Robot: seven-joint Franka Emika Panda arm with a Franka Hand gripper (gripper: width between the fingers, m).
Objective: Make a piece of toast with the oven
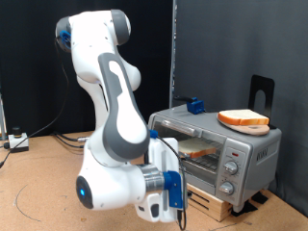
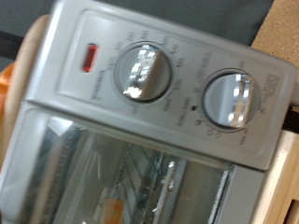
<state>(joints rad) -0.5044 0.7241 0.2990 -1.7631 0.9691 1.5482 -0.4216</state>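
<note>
One slice (image 1: 243, 119) tops the oven (image 1: 217, 149), apart from the lower fingers (image 1: 157, 210), whose spread I cannot tell.

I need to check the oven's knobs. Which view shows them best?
The wrist view: two knobs fill the frame, close and large, beside a red light on the oven. The exterior view shows both knobs on the panel, but small. The gripper hangs low before the oven's door.
</note>
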